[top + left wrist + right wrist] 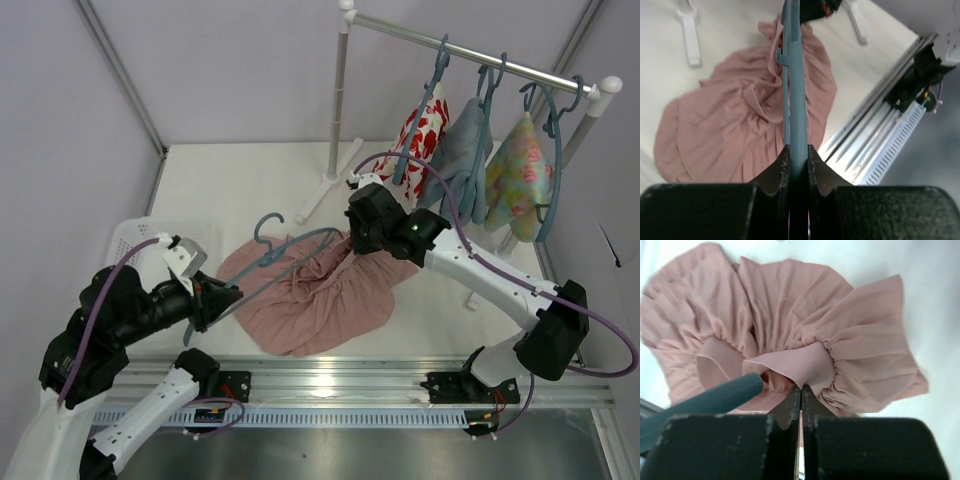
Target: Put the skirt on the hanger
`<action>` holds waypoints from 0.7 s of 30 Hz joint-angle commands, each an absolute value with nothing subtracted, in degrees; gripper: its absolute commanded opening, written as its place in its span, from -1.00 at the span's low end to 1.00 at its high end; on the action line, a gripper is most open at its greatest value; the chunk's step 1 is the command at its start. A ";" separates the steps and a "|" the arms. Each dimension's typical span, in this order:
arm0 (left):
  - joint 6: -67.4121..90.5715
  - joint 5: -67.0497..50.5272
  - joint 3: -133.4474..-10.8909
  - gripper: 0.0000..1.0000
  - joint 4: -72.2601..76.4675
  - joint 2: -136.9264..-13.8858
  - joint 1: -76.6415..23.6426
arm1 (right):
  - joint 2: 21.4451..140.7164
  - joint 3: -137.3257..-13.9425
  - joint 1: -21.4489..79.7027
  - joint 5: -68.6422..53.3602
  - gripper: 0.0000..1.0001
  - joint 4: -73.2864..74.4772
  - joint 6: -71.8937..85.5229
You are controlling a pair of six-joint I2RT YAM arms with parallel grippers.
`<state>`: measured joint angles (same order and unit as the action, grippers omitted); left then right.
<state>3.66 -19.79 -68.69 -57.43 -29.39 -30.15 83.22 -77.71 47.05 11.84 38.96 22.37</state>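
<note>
The dusty-pink pleated skirt lies spread on the white table; it also shows in the left wrist view and right wrist view. My left gripper is shut on one end of the teal hanger, which reaches over the skirt toward the right gripper; the hanger bar shows in the left wrist view. My right gripper is shut on the skirt's waistband, lifting it. The hanger's tip sits just left of the pinched waistband.
A clothes rail stands at the back right with hangers bearing a red-and-white floral garment, a pale blue garment and a yellow-green one. A white basket sits at left. A metal rail runs along the near edge.
</note>
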 commanded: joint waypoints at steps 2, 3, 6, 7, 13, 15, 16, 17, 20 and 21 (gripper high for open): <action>5.19 -22.77 -67.33 -1.00 -63.45 -28.57 -30.24 | 83.67 -82.09 46.68 20.21 -1.00 42.70 17.84; 5.19 -23.02 -67.24 -1.00 -63.72 -28.22 -30.23 | 83.67 -82.26 46.32 19.95 -1.00 42.89 18.10; 5.36 -25.39 -66.27 -1.00 -63.81 -28.04 -30.24 | 83.41 -81.22 45.53 17.59 -1.00 41.58 19.42; 5.27 -25.92 -65.14 -1.00 -63.72 -28.12 -30.23 | 83.32 -80.78 45.44 16.36 -1.00 41.05 19.77; 5.01 -25.22 -62.76 -1.00 -60.13 -30.23 -30.23 | 83.50 -81.30 46.05 13.71 -1.00 39.90 20.13; 4.57 -24.96 -62.32 -1.00 -58.20 -31.63 -30.32 | 82.54 -81.12 46.14 12.75 -1.00 39.64 20.48; 4.40 -24.53 -61.97 -1.00 -57.75 -32.42 -30.32 | 82.09 -81.04 46.23 11.87 -1.00 39.64 20.74; 4.31 -24.17 -61.70 -1.00 -57.22 -32.95 -30.24 | 81.57 -80.77 46.32 11.43 -1.00 39.64 20.92; 4.04 -24.35 -61.87 -1.00 -54.50 -34.63 -30.23 | 79.46 -78.76 46.58 10.99 -1.00 41.21 22.40; 3.96 -24.17 -61.87 -1.00 -53.54 -34.72 -30.23 | 78.93 -78.23 46.76 11.16 -1.00 41.66 22.67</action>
<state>4.03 -23.31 -61.95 -59.31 -33.85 -30.15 82.81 -78.76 46.19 12.14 41.71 21.23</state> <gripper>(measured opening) 0.158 0.011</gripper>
